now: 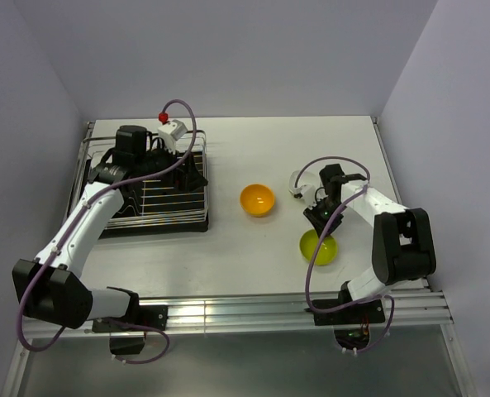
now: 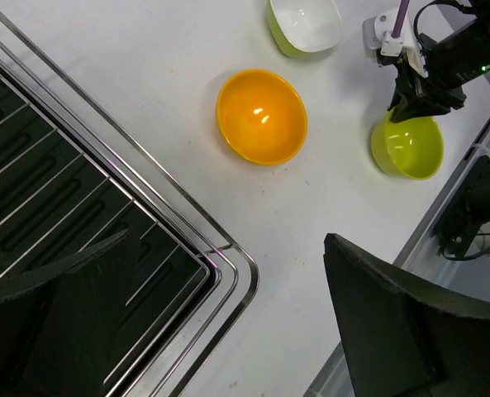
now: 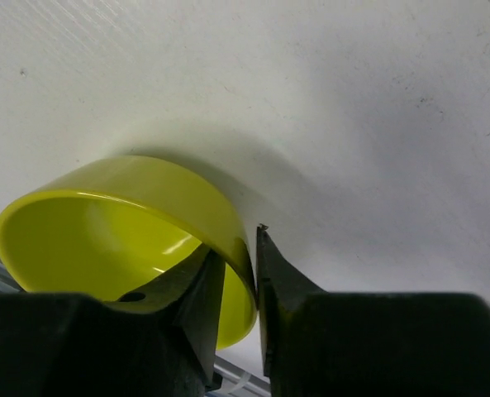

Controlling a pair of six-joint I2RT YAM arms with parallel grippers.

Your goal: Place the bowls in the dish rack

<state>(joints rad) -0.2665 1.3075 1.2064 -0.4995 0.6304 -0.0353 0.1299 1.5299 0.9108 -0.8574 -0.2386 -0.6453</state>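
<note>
The chrome wire dish rack (image 1: 121, 217) on its black tray stands at the far left; its corner shows in the left wrist view (image 2: 228, 256). My left gripper (image 1: 185, 175) hovers over the rack's right side, open and empty (image 2: 245, 331). The orange bowl (image 1: 258, 199) (image 2: 261, 116) sits mid-table. The lime bowl (image 1: 319, 247) (image 2: 407, 146) (image 3: 121, 215) rests on the table. My right gripper (image 1: 320, 217) (image 3: 240, 256) is closing on its far rim, one finger inside and one outside. A white bowl (image 1: 299, 182) (image 2: 305, 23) sits behind the right arm. The black bowl and the second white bowl are out of view.
The left arm hides much of the rack's inside. A white cable box with a red knob (image 1: 172, 126) rides on the left wrist. The aluminium rail (image 1: 253, 313) runs along the table's near edge. Grey walls close in the table at the back and sides.
</note>
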